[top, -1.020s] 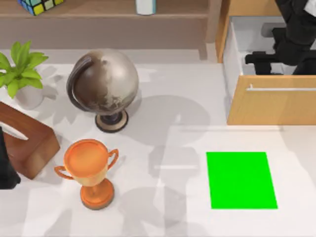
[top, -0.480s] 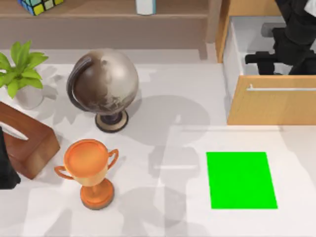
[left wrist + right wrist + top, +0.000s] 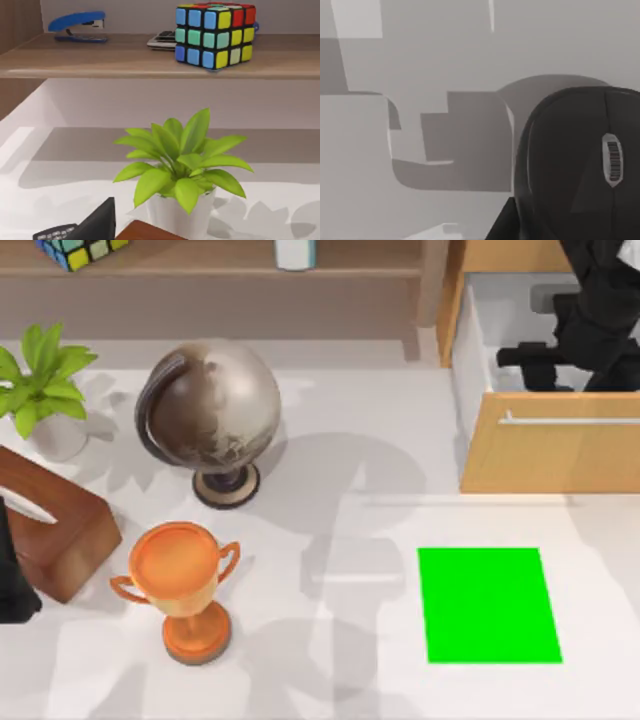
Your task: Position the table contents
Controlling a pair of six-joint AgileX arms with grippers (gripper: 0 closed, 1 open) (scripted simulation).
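The black mouse [image 3: 572,165], with its scroll wheel [image 3: 612,160], lies on the pale floor of the open wooden drawer [image 3: 550,440] at the table's back right. The right wrist view sees it from very close. My right arm [image 3: 592,325] reaches down into that drawer, its gripper just above the mouse, and the arm covers the mouse in the top view. My left arm [image 3: 12,580] stays parked at the left edge of the white table [image 3: 350,440].
A bright green mat [image 3: 488,604] lies front right. A grey-brown globe [image 3: 212,410], an orange trophy [image 3: 183,585], a potted plant [image 3: 40,380] and a brown wooden box [image 3: 55,525] fill the left half. A shelf [image 3: 150,60] behind holds a colour cube [image 3: 215,34] and a blue stapler [image 3: 77,25].
My right arm has shifted slightly over the drawer. Everything else on the table stays where it was.
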